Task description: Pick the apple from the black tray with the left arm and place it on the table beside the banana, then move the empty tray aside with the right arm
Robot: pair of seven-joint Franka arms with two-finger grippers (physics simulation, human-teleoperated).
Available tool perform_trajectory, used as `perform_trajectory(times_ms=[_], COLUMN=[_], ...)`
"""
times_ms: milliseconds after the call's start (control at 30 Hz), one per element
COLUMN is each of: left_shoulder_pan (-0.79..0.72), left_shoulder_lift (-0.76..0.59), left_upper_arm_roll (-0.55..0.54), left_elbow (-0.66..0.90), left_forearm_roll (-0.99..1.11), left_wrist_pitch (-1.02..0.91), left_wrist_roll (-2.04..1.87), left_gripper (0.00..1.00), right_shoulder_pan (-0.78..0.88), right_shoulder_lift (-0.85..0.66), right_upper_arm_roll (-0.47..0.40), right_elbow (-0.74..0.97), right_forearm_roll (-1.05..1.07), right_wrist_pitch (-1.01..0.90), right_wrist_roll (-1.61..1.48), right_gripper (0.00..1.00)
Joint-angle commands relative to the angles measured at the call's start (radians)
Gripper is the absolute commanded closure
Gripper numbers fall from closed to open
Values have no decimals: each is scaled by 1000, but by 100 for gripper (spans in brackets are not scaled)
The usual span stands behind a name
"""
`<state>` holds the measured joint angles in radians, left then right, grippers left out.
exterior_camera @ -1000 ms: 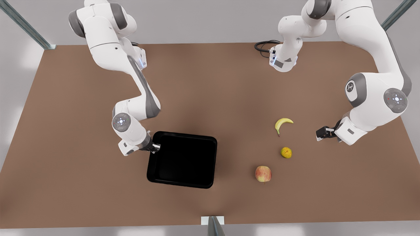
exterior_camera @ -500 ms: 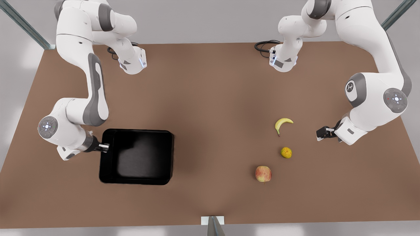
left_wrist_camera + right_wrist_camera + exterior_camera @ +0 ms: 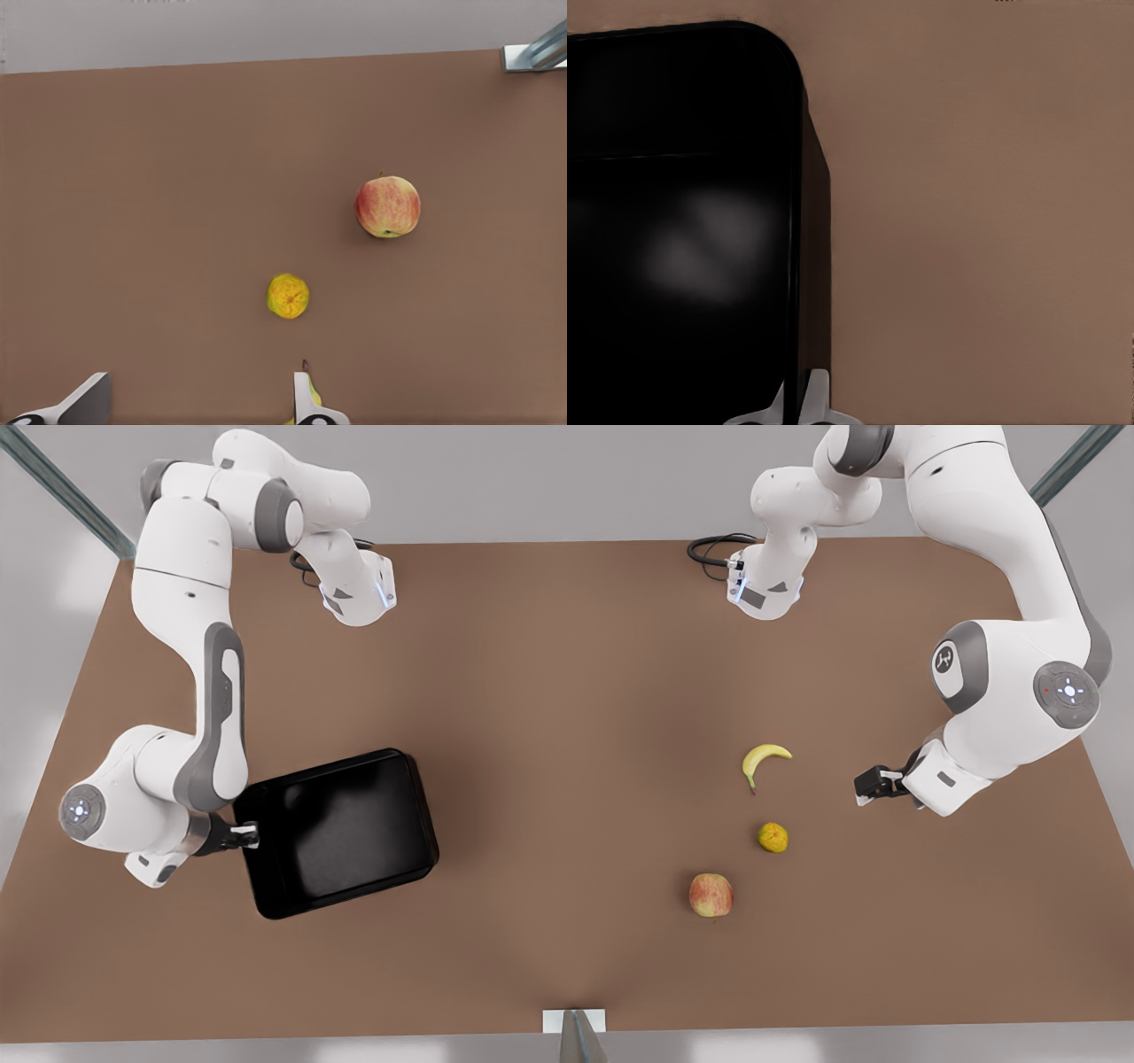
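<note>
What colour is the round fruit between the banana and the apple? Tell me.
Orange-yellow, bumpy skin: the small round fruit shows best in the left wrist view.

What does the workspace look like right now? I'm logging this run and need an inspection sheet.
Surface: the table, brown.
Job's things: the apple on the table, apart from the banana; the black tray empty, skewed, at the front view's left.
Clutter: an orange-yellow fruit between banana and apple.
Grippers: the right gripper clamps the tray's rim; the left gripper open, waiting by the banana.
Cables: a black cable at the far edge.
Surroundings: metal frame posts.
</note>
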<state>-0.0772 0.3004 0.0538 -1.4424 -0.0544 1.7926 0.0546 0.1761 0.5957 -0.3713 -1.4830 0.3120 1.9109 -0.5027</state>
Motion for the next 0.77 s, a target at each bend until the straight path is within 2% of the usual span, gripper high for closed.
perform_trajectory(times_ms=[0, 100, 133, 167, 200, 233, 267, 300, 333, 400, 433, 500, 600, 633, 733], left_shoulder_pan=[-9, -7, -7, -7, -9, -7, -7, -7, -7, -7, -7, -7, -7, -7, -9], left_shoulder_lift=[-1, -1, 0, -1, 0, -1, -1, -1, -3, -4, -4, -3, -3, -1, 19], left_upper_arm_roll=[0, 0, 0, 1, 1, 1, 1, 1, 1, 1, 1, 1, 3, 4, 3], left_elbow=[0, 0, 0, 0, 0, 0, 0, 0, 0, 0, 0, 0, 0, 2, 70], left_forearm_roll=[4, 4, 4, 4, 4, 4, 4, 4, 4, 4, 4, 4, 4, 8, -1], left_wrist_pitch=[-1, -1, -1, -1, -1, -1, -1, -1, -1, -1, -1, -1, -1, -1, -1], left_wrist_roll=[-12, -12, -12, -12, -12, -12, -12, -12, -12, -12, -12, -10, -10, -9, -1], left_gripper=[0, 0, 0, 0, 0, 0, 0, 0, 0, 0, 0, 0, 0, 0, 0], right_shoulder_pan=[-1, -1, -1, -1, 0, 0, 0, 5, 10, 46, 51, 143, 200, 250, 253], right_shoulder_lift=[35, 73, 78, 79, 81, 81, 79, 70, 47, -43, -80, -152, -166, -163, -163], right_upper_arm_roll=[-3, -12, -12, -12, -12, -12, -11, -9, -3, -9, 0, -6, -8, -3, -5], right_elbow=[26, 61, 61, 61, 66, 69, 78, 95, 108, 200, 227, 228, 260, 268, 273], right_forearm_roll=[-5, -5, -5, -5, -5, -5, -2, 10, 15, -1, -1, -7, -53, -100, -105], right_wrist_pitch=[5, 5, 5, 7, 7, 7, 5, -6, -21, -271, -328, -331, -306, -302, -279], right_wrist_roll=[-335, -329, -329, -327, -327, -310, -290, -267, -255, -48, 59, 429, 734, 832, 966], right_gripper=[86, 85, 82, 69, 51, 22, 4, 0, 0, 0, 0, 0, 0, 0, 0])
